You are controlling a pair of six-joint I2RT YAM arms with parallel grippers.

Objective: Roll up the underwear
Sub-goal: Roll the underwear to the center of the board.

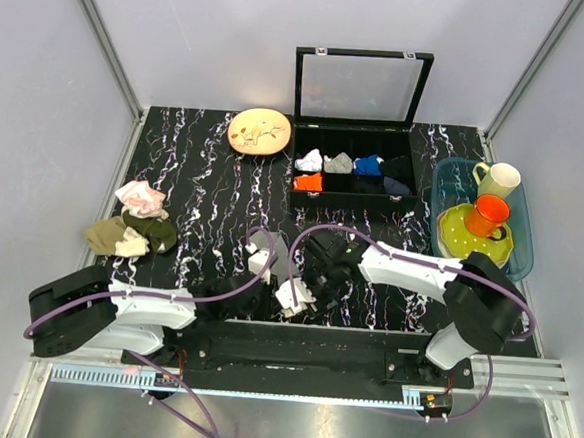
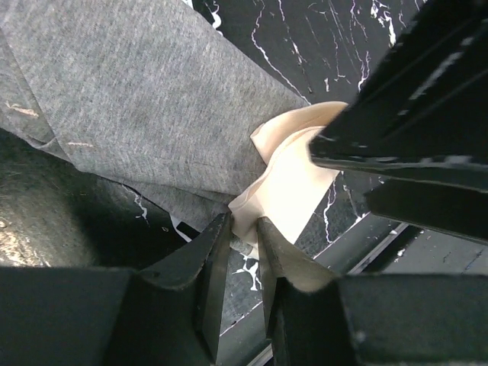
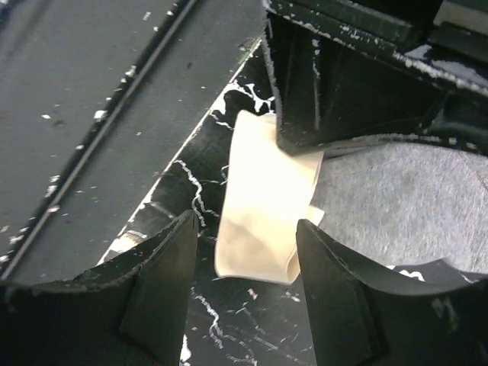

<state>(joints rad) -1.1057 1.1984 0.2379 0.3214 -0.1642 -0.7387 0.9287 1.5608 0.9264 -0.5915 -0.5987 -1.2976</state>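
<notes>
My left end effector (image 2: 242,229) pinches the cream edge of the underwear (image 2: 137,99), right end effector (image 3: 248,252) spread w/o grip, so fold could flop open.

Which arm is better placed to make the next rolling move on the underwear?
Left, probably. The left gripper is shut on the cream edge of the underwear and could roll it. The right gripper stands open astride that edge, gripping nothing.
</notes>
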